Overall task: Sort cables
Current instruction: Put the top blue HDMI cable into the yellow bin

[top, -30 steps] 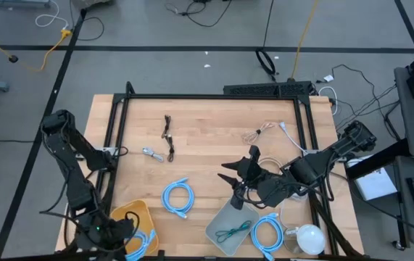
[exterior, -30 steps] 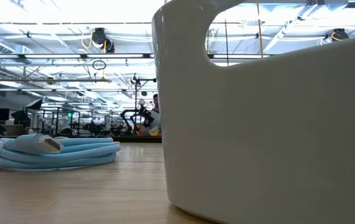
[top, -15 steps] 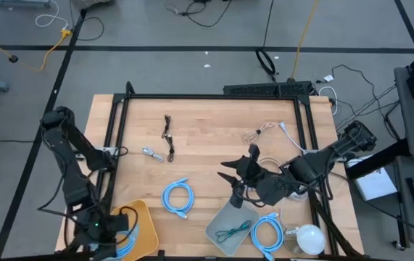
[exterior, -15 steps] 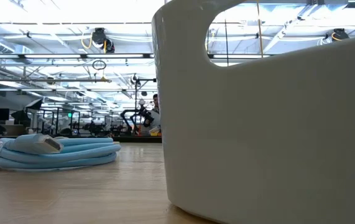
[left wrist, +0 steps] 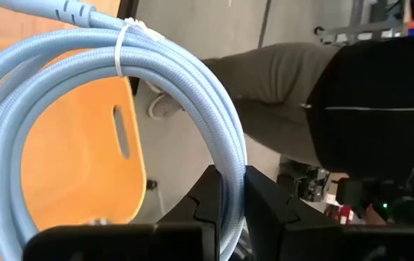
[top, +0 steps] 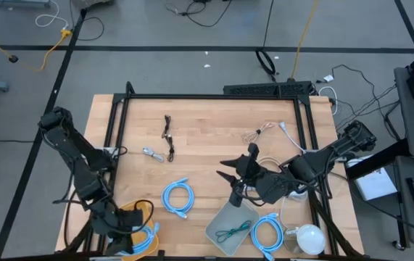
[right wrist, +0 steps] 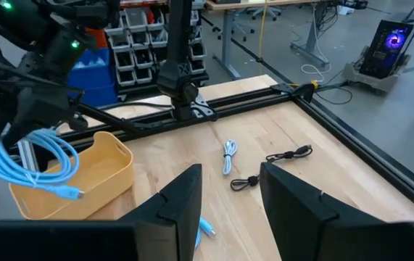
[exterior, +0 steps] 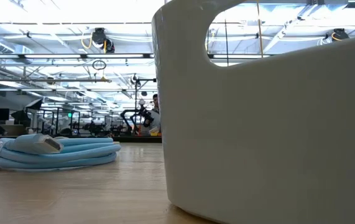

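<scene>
My left gripper (top: 125, 226) is at the table's near left corner, over the yellow bin (top: 143, 212), and is shut on a light-blue coiled cable (top: 146, 238). This cable also shows in the right wrist view (right wrist: 31, 158). My right gripper (top: 234, 174) is open and empty above the table, just beyond the white bin (top: 230, 223), which holds a teal cable (top: 232, 233). On the wood lie a light-blue coil (top: 177, 197), another one (top: 267, 233), a black cable (top: 168, 134), a grey cable (top: 152, 153) and a beige cable (top: 260, 133). My left gripper pinches the coil's bundled strands (left wrist: 230, 181) between its two fingers (left wrist: 208, 206); the strands run down through the gap. A white tie (left wrist: 123, 45) binds the coil farther round the loop. The coil hangs below the gripper, lifted clear beside the yellow bin's wall (right wrist: 83, 174).
A black frame (top: 207, 96) rims the table. A round white object (top: 309, 238) with a white cord lies at the near right corner. In the low view the white bin (exterior: 264, 124) fills the right and a blue coil (exterior: 53, 149) lies left. A person (left wrist: 352, 87) stands beyond the near edge.
My left gripper has moved a little toward the table's far edge and still stands over the yellow bin, carrying the light-blue coil with it. My right arm has kept still.
</scene>
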You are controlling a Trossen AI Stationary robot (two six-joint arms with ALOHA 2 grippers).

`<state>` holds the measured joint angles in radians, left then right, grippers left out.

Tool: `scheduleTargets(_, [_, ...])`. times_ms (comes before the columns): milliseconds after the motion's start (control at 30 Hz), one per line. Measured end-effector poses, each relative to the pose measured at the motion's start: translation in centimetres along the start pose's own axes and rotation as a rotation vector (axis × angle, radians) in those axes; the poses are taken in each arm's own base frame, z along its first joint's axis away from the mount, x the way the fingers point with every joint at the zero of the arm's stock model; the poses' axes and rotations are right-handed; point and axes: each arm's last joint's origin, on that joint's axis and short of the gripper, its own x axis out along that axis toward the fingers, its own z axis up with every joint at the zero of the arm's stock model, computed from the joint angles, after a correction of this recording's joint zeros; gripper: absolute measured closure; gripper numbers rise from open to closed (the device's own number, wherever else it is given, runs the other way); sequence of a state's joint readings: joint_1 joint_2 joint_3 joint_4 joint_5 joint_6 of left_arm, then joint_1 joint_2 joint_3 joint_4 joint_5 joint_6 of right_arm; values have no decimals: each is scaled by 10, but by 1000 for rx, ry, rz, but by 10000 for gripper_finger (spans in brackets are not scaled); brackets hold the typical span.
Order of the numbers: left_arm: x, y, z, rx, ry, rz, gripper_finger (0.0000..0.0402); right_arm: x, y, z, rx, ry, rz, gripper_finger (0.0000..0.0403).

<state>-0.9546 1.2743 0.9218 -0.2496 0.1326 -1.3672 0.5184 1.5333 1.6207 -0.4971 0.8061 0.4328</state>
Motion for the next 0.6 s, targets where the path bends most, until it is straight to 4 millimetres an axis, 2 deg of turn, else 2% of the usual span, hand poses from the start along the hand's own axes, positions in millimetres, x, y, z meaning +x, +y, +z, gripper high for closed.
scheduleTargets(367, [2, -10, 0, 37, -64, -88, 366, -1, 2, 0, 7, -7, 10, 269])
scheduleTargets(600, [29, -11, -4, 38, -49, -125, 366, -4, 4, 0, 10, -9, 20, 269])
